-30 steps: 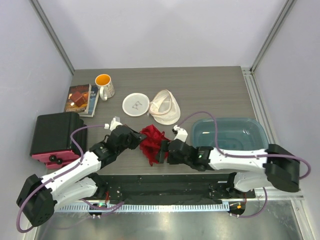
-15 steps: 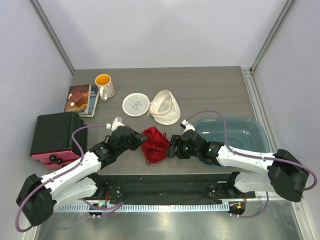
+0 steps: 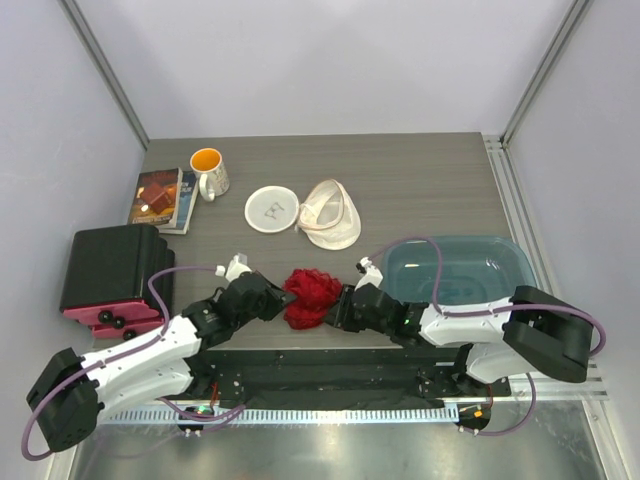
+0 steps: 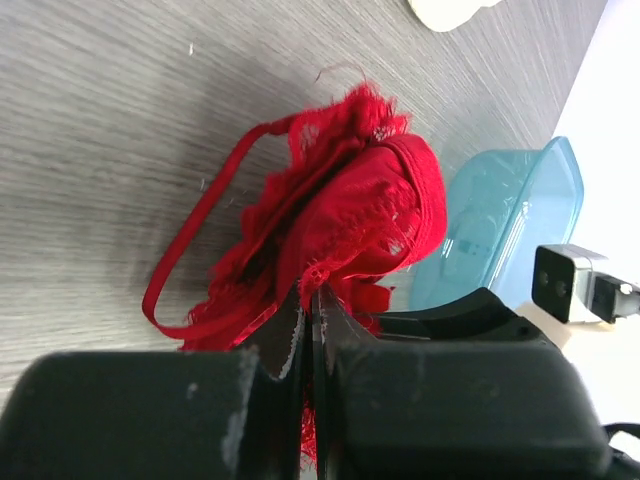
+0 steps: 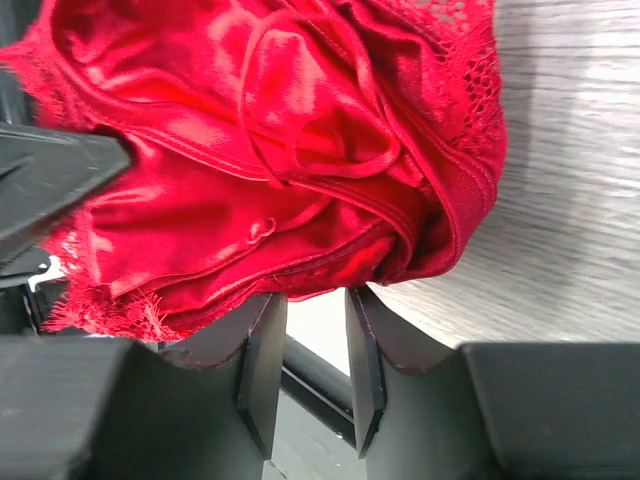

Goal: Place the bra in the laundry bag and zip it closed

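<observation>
Grey table (image 3: 420, 180), red bra (image 3: 311, 296) bunched near its front edge, left gripper (image 3: 284, 301) pinching lace at 9 o'clock, right gripper (image 3: 337, 306) jaws slightly spread at 3, laundry bag (image 3: 330, 215) at 12, teal bin (image 3: 460, 270) behind right arm.

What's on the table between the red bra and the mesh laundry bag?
Nothing. In the top view, only bare table separates the bra from the laundry bag.
</observation>
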You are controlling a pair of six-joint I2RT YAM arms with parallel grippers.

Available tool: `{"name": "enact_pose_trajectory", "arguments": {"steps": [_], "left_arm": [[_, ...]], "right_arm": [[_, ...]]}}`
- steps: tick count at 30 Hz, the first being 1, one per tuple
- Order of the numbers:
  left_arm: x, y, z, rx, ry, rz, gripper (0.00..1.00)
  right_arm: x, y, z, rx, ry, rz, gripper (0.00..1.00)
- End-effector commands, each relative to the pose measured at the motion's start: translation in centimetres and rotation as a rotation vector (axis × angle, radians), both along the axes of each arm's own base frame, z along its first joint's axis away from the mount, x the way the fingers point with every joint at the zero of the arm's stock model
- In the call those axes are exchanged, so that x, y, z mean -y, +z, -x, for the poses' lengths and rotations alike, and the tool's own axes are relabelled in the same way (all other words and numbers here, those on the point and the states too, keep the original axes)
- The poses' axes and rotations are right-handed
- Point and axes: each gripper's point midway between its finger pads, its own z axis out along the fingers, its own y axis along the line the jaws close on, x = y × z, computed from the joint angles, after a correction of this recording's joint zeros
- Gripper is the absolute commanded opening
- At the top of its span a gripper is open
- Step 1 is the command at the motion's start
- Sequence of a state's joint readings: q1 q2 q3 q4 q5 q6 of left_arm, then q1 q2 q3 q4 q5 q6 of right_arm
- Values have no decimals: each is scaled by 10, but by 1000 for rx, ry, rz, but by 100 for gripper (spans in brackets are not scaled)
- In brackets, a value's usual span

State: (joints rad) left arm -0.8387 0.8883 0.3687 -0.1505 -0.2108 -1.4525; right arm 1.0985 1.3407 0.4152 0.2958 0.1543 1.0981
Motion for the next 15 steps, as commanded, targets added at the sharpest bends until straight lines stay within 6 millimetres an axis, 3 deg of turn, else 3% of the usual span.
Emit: {"name": "enact_pose_trajectory", "arguments": {"steps": [1,7,10,13,14,15], "left_arm": [[0,3,2,28,18,20,2],[2,-11,9,43,-28,-2,18],[9,-12,6,79,-53,24,19],[18,-10,8,90,-116,12,34],[19,-8,11,86,-137,-1,46],[17,-1,12,114,-153,-2,51]], "right_arm": [[-12,31,-20,76,-94,-74,38],[12,21,-6,52,-53,68,49],[22,25,1,49,-25,88,54],[33,32,9,50,16,136,61],[37,33,10,53,23,153,62],[40,42,11,67,23,145,66]]}}
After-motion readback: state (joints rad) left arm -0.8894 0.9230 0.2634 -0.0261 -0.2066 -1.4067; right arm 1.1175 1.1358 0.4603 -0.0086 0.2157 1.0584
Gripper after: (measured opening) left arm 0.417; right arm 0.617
